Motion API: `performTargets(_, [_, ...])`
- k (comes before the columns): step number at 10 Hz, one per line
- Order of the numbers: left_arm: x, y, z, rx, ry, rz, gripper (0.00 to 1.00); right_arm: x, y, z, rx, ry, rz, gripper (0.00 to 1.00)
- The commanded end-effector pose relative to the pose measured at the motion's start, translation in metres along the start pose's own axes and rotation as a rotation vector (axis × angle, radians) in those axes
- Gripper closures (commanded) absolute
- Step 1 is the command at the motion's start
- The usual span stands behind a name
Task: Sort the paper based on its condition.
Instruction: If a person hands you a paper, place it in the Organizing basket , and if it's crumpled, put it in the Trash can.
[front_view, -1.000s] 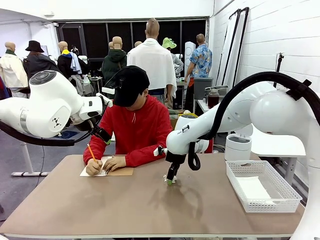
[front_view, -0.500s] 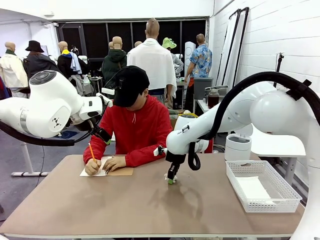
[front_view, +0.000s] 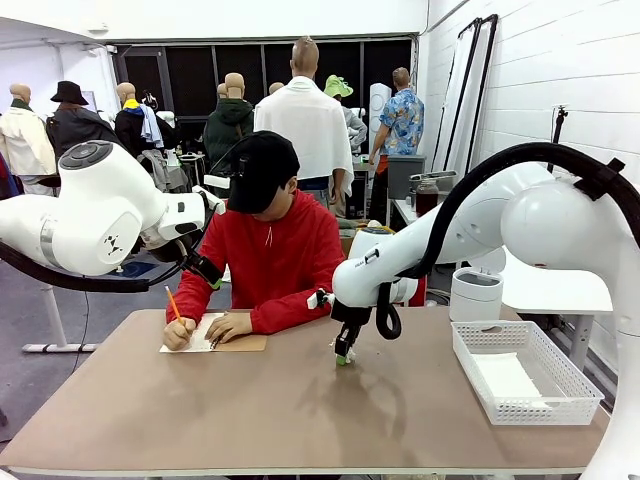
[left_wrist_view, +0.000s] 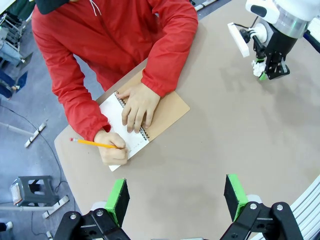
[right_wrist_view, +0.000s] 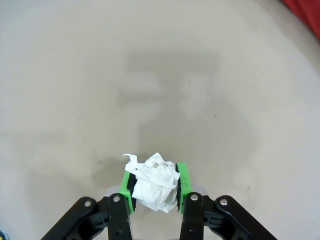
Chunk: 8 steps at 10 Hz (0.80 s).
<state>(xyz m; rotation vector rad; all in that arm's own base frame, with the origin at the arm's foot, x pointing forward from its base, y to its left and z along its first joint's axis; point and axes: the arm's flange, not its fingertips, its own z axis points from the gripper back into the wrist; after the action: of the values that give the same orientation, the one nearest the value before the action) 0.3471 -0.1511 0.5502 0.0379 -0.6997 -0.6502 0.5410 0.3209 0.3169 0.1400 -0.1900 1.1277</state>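
Note:
A crumpled ball of white paper (right_wrist_view: 153, 186) sits squeezed between the green pads of my right gripper (right_wrist_view: 154, 181), which is shut on it just above the tan table. From the front, that gripper (front_view: 343, 354) hangs pointing down near the table's middle, right of the person. My left gripper (left_wrist_view: 177, 196) is open and empty, high over the table's near side. A flat white sheet of paper (front_view: 505, 378) lies in the mesh basket (front_view: 527, 408).
A person in a red top writes with a pencil (left_wrist_view: 92, 143) in a spiral notebook (left_wrist_view: 167, 111) at the far left of the table. A white round container (front_view: 477, 295) stands behind the basket, at the table's far right corner.
My right gripper's fingers have closed on the crumpled paper and it has risen slightly. The person's pencil hand has shifted a little to the left.

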Motion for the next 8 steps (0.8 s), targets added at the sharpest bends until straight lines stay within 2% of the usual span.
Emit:
performTargets(1, [0.0,0.0,0.0,0.0,0.0,0.0,0.0,-0.01,-0.005,0.047,-0.034,0.026,-0.089,0.62])
performTargets(4, [0.0,0.0,0.0,0.0,0.0,0.0,0.0,-0.049,-0.038,0.112,-0.133,0.036,-0.221,0.62])
performTargets(8, [0.0,0.0,0.0,0.0,0.0,0.0,0.0,-0.094,-0.091,0.16,-0.243,0.031,-0.434,0.62])
